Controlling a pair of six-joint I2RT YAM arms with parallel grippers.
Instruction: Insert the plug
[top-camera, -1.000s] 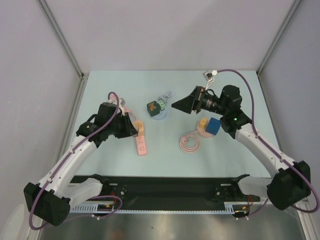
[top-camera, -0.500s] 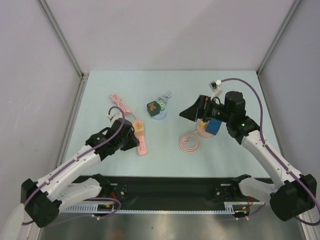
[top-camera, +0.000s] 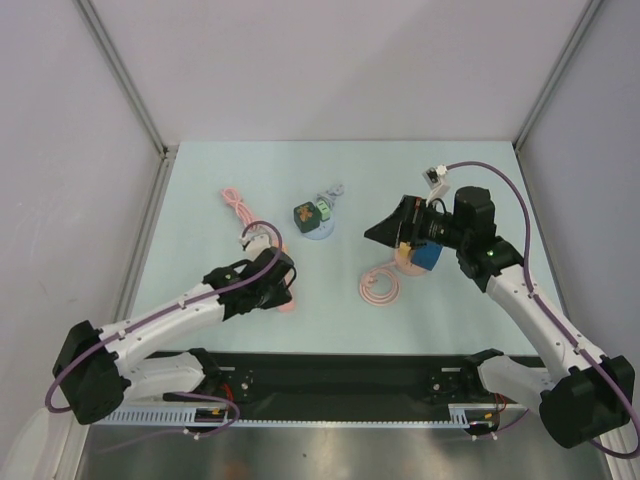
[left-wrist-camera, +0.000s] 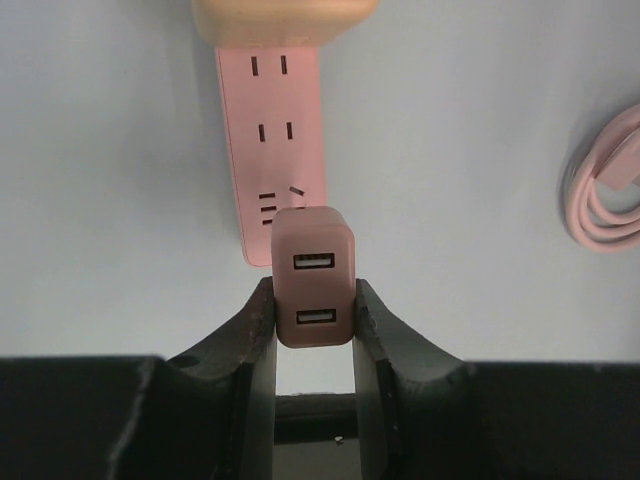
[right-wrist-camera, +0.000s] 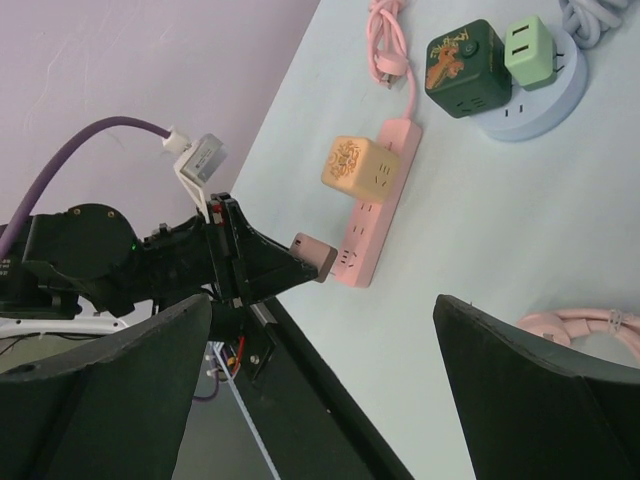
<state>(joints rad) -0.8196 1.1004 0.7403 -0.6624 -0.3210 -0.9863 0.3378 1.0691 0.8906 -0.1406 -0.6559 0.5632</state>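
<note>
My left gripper (left-wrist-camera: 313, 292) is shut on a small pink plug (left-wrist-camera: 313, 272) with two USB ports facing the camera. The plug hangs right over the near end of the pink power strip (left-wrist-camera: 275, 140), whose free sockets show beyond it. A yellow cube adapter (left-wrist-camera: 285, 15) sits in the strip's far end. From the right wrist view the plug (right-wrist-camera: 315, 255) is tilted at the strip's (right-wrist-camera: 378, 210) near end; I cannot tell if its pins touch. My left gripper (top-camera: 283, 285) covers most of the strip from above. My right gripper (top-camera: 385, 232) hangs open, above the table.
A dark green cube (top-camera: 304, 217) and a light green plug (top-camera: 323, 210) sit on a round blue-grey socket base (top-camera: 322, 232). A coiled pink cable (top-camera: 380, 286) lies mid-table, with a blue cube (top-camera: 428, 254) beside it. The strip's pink cord (top-camera: 235, 205) runs to the far left.
My left arm has swung from the strip's left side round to its near end, carrying the plug. The right arm has drifted slightly right and nearer, still open.
</note>
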